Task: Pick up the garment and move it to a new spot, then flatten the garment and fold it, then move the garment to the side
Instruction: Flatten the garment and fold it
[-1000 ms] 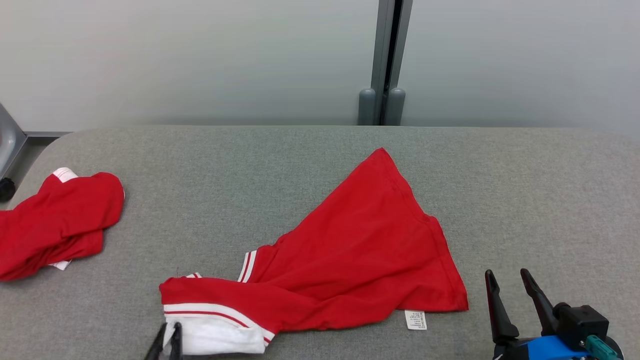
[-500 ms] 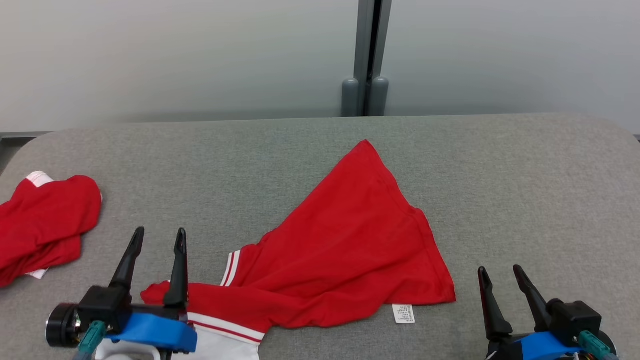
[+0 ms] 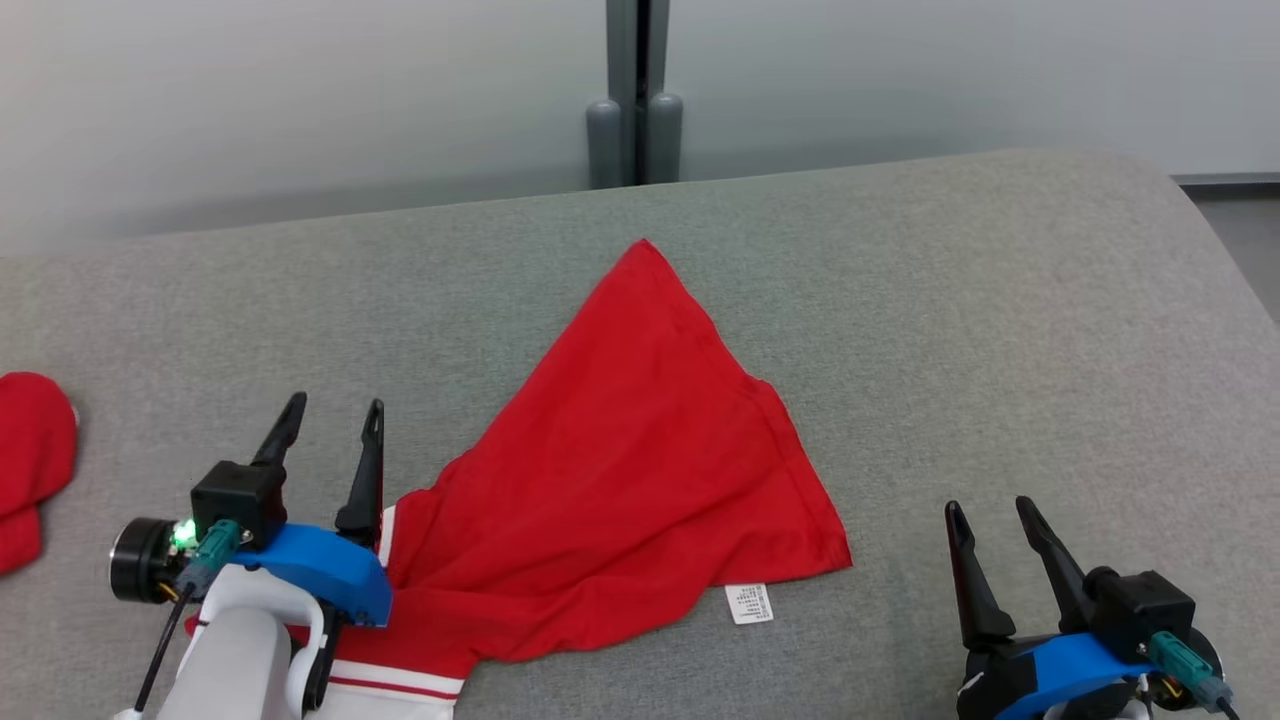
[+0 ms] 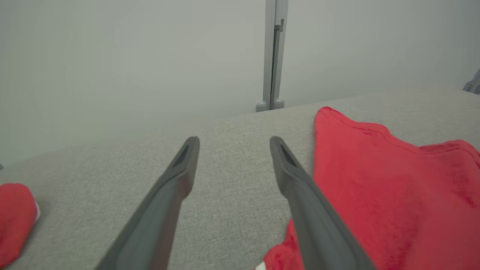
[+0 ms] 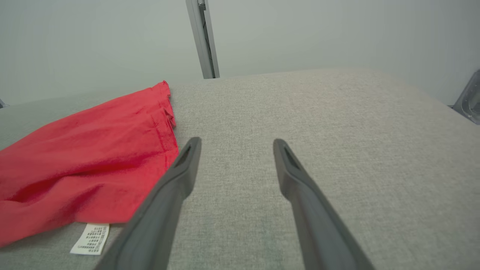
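Red garment (image 3: pixel 620 460) lies mid-table (image 3: pixel 1000 300), bunched into a rough triangle, not yet flat; left gripper (image 3: pixel 336 402) at its near-left edge, jaws wide, holding nothing; right gripper (image 3: pixel 986 503) apart to the right, likewise wide and empty; probably flanking it for flattening.

A grey worktop (image 3: pixel 1000 300) is spreading ahead of the jaws — beyond it a pale wall (image 3: pixel 300 100) with a grey post (image 3: pixel 635 90).

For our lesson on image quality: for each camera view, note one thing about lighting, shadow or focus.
Head view: soft, even light, no glare; the red garment throws only a thin shadow on the grey table. Left wrist view: the fingers look soft toward the bottom edge. Right wrist view: the white label has print too small to read.
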### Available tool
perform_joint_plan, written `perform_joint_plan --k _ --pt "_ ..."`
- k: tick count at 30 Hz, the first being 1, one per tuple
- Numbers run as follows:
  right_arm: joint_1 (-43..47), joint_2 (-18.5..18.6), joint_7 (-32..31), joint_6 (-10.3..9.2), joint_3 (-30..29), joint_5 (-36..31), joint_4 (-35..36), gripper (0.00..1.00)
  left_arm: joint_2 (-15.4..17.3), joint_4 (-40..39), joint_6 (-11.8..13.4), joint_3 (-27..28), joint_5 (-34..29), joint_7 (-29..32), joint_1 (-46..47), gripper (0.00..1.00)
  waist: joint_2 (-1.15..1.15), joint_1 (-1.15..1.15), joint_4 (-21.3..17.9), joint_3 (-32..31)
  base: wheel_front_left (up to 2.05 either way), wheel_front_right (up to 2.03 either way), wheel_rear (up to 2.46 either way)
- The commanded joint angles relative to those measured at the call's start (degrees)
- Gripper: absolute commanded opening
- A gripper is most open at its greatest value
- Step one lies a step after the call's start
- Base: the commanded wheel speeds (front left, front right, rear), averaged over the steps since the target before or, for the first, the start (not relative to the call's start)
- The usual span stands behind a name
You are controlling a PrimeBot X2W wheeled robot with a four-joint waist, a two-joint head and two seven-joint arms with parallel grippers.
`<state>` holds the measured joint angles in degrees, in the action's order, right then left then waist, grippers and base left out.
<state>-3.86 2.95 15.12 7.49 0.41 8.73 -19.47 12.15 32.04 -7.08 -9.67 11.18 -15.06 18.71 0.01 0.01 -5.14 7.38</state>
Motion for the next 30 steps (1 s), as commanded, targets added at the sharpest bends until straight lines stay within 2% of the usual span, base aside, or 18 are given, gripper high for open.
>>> perform_joint_plan --k 1,10,18,22,23,24,30 --pt "-0.87 0.08 0.04 0.01 0.02 -0.15 -0.04 1.00 0.24 2.11 -0.30 -0.60 0.47 -0.15 1.25 1.00 -0.01 -0.01 -0.49 0.24 0.00 0.00 0.00" --pt "-1.49 0.30 0.04 0.01 0.25 0.19 -0.54 1.00 0.69 16.22 -0.38 -6.56 3.23 2.94 4.60 1.00 -0.01 -0.01 -2.15 0.40 0.00 0.00 0.00" --pt "-1.58 0.27 0.04 0.01 0.23 -0.11 -0.52 1.00 0.22 24.19 -0.40 -13.23 8.19 7.35 5.18 1.00 -0.01 -0.01 -2.46 0.17 0.00 0.00 0.00" --pt "-1.41 0.45 0.04 0.01 0.34 -0.07 -0.52 1.00 -0.22 25.52 -0.41 -17.43 10.86 9.19 4.47 1.00 -0.01 -0.01 -2.43 -0.04 0.00 0.00 0.00" --pt "-1.34 0.45 0.04 0.01 0.38 -0.08 -0.48 1.00 -0.10 25.46 -0.41 -18.41 11.39 8.90 4.49 0.57 -0.01 -0.01 -2.42 -0.12 0.00 0.00 0.00" --pt "-1.26 0.44 0.04 0.01 0.39 -0.10 -0.44 1.00 0.05 25.34 -0.41 -19.34 11.82 8.60 4.53 0.00 -0.01 -0.01 -2.40 -0.19 0.00 0.00 0.00" --pt "-0.84 0.43 0.04 0.01 0.06 -0.12 0.04 1.00 2.11 24.13 -0.40 -21.20 13.37 3.53 9.35 0.00 -0.01 -0.01 -1.93 -0.16 0.00 0.00 0.00"
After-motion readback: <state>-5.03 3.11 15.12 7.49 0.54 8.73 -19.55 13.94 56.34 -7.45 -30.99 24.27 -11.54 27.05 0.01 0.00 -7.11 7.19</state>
